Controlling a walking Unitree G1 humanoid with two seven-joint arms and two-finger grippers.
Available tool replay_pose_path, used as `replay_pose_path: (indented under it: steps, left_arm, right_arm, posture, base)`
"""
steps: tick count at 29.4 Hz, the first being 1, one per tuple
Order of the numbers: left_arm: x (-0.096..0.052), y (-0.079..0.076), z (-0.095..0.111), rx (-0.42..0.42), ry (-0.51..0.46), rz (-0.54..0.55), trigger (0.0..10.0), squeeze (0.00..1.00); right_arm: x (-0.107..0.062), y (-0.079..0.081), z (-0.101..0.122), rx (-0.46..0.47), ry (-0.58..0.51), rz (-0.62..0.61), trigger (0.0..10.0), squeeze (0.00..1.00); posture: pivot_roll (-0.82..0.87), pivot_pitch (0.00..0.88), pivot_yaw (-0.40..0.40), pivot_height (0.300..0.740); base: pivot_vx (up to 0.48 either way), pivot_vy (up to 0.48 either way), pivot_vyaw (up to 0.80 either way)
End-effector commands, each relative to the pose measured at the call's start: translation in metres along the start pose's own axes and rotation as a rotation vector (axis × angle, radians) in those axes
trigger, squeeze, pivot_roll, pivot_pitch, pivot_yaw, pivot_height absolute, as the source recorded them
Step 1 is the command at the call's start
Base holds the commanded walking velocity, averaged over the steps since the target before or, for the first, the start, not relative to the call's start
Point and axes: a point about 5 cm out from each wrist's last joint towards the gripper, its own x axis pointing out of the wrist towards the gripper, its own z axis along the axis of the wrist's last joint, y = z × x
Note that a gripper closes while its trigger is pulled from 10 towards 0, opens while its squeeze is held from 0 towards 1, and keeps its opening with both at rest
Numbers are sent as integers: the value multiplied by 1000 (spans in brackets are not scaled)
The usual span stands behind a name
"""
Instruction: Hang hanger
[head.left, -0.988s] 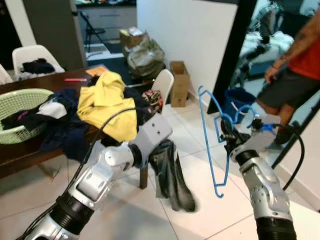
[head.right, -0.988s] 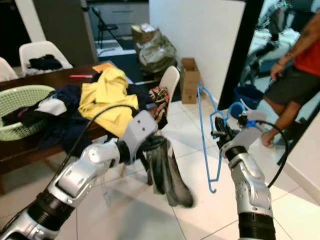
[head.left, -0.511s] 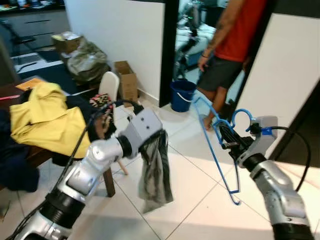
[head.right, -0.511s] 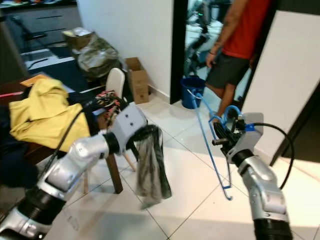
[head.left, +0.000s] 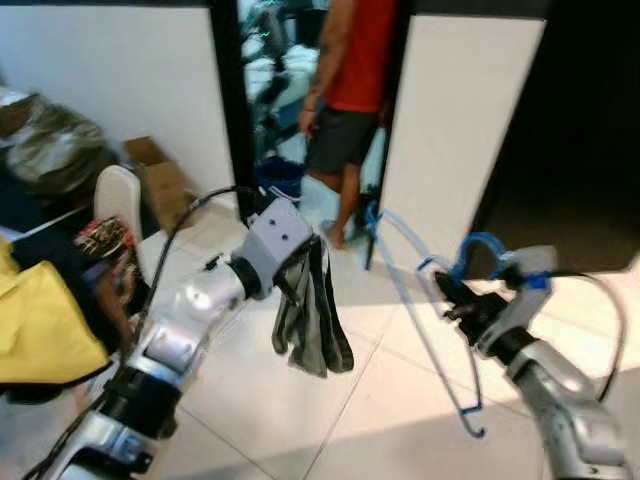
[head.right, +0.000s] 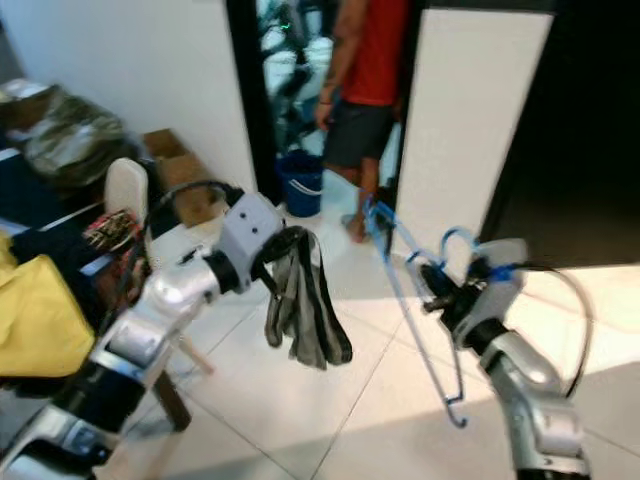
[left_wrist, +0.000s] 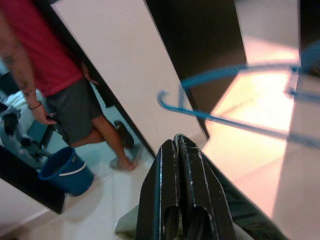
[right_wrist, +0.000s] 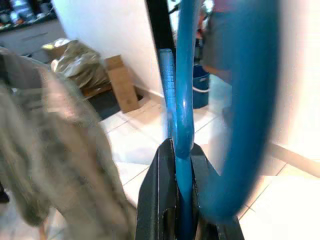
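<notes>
A blue plastic hanger (head.left: 425, 330) hangs from my right gripper (head.left: 452, 297), which is shut on it just under its hook (head.left: 483, 250). In the right wrist view the hanger's neck (right_wrist: 183, 120) runs between the black fingers (right_wrist: 159, 200). My left gripper (head.left: 300, 262) is shut on a grey-green garment (head.left: 314, 325) that dangles above the tiled floor. In the left wrist view the two black fingers (left_wrist: 181, 190) lie pressed together over dark cloth, with the hanger (left_wrist: 240, 125) crossing beyond them.
A person in a red shirt (head.left: 345, 100) stands in the doorway ahead beside a blue bucket (head.right: 301, 186). A white wall panel (head.left: 450, 140) and a dark door lie to the right. A white chair (head.left: 118, 200), yellow cloth (head.left: 40, 330) and a cardboard box (head.left: 160, 178) sit to the left.
The camera has swung right: the table and clothes slid off to the left and the doorway with the person is now ahead. Both grippers keep their hold.
</notes>
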Motion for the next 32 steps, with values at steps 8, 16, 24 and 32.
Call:
replay_pose_path:
  steps: [8,16,24,32]
  left_arm:
    - [-43,-13,-38,-209,132,148,10000,0]
    - [-51,-14,-45,-227,159,147,10000,0]
    - [-57,5,-40,-198,158,177,10000,0]
    - [-79,31,-50,-183,246,206,10000,0]
  right_arm:
    - [3,37,-3,60,-2,58,10000,0]
    - [16,30,11,13,-28,42,10000,0]
    - [12,23,9,24,-22,9,10000,0]
    - [-2,-8,15,-27,-7,-80,10000,0]
  posture:
    - [-65,0,-14,740]
    - [-56,0,-35,740]
    - [-48,0,-32,740]
    - [-72,0,-5,740]
  base:
    - [0,0,-800]
    - [0,0,-800]
    - [0,0,-800]
    - [0,0,-800]
